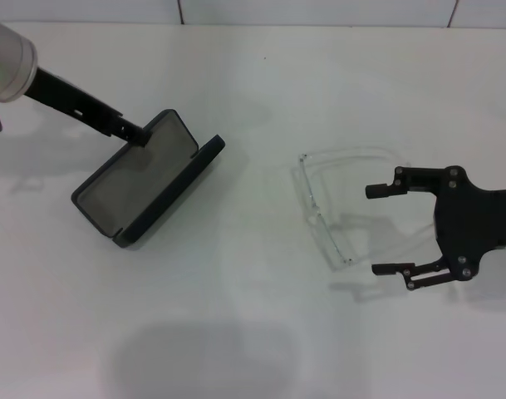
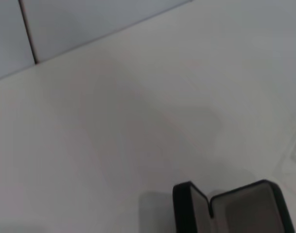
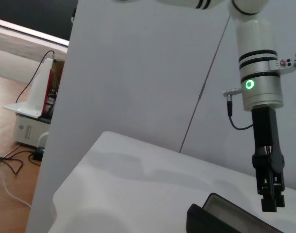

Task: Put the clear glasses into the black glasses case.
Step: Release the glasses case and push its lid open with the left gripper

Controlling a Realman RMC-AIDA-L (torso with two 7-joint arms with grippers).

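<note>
While lying open on white table, black glasses case sitting below left gripper, fingers partly open. Right gripper hovering, jaws spread wide, just beside clear glasses resting right of case.

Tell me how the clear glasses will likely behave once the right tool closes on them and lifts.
The clear glasses look thin and see-through, so probably light and smooth enough to slip between the open fingers of the right tool. One arm looks splayed out, so it may swing or flex on lifting. The left tool moves above the open black glasses case, which may steady it.
</note>
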